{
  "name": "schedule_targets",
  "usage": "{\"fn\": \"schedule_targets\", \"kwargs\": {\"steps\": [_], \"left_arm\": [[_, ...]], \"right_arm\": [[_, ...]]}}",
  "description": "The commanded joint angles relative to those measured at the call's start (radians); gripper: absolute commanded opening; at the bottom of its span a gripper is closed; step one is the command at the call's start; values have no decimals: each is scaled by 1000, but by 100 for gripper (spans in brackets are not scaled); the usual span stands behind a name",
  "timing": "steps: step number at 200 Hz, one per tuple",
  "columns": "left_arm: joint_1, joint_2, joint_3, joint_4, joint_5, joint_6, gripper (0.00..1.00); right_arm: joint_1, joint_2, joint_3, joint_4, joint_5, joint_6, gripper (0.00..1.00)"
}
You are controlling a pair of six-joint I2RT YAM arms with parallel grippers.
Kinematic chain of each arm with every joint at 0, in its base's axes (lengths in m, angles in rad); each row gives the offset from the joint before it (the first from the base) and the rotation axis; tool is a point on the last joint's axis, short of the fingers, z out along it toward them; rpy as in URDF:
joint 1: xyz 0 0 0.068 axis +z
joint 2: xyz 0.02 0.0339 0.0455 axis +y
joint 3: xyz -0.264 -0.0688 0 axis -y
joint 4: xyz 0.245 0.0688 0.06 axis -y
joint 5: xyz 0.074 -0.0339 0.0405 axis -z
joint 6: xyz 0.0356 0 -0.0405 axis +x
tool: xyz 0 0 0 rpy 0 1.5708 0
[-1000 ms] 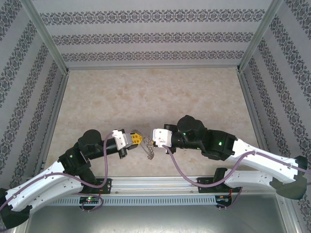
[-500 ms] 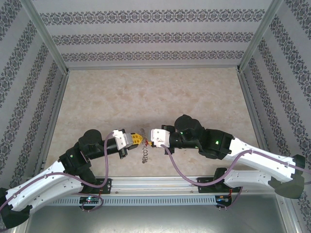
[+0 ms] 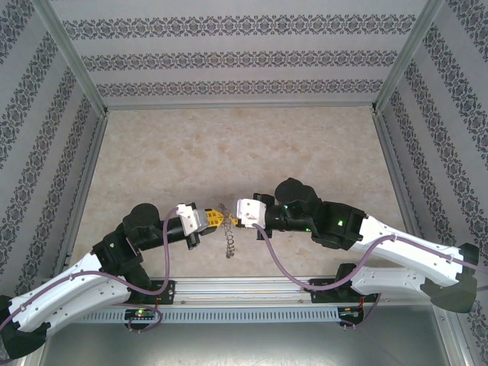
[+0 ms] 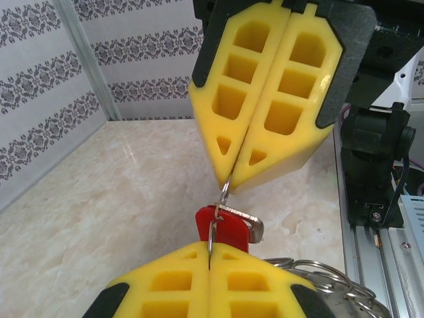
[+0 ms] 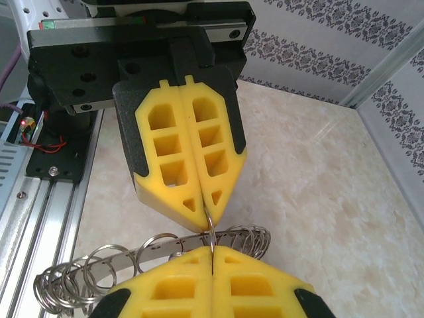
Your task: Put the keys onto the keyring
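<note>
My left gripper (image 3: pixel 219 219) and right gripper (image 3: pixel 235 222) meet tip to tip above the near middle of the table. Both are shut on the same thin wire loop (image 4: pixel 223 202) of the keyring. In the left wrist view my left gripper (image 4: pixel 211 257) pinches the loop's lower end and the right gripper (image 4: pixel 229 184) its upper end. The red key (image 4: pixel 232 228) hangs on that loop between the tips. The grey keyring (image 5: pixel 142 255), a flat band fringed with wire loops, dangles below the right gripper (image 5: pixel 212 252); it shows as a small hanging cluster (image 3: pixel 228 244).
The marble-patterned table (image 3: pixel 229 145) stretches away behind the grippers, walled by patterned panels. An aluminium rail (image 3: pixel 252 288) with the arm bases runs along the near edge, in front of the hanging keyring.
The right gripper has hardly moved. The dangling keyring has swung from a slant to hanging straight down. Both stay shut.
</note>
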Motion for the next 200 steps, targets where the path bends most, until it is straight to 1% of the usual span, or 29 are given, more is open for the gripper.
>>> {"fn": "schedule_targets", "kwargs": {"steps": [1,50,153,200], "left_arm": [[-17,-15,16,28,8,14,0],[-18,-16,16,28,6,15,0],[-18,-17,16,26,3,14,0],[-18,-17,18,24,2,16,0]], "right_arm": [[-11,4,22,14,-2,16,0],[-13,5,21,8,9,14,0],[-13,14,28,2,-18,15,0],[-13,-18,20,-4,-13,17,0]]}}
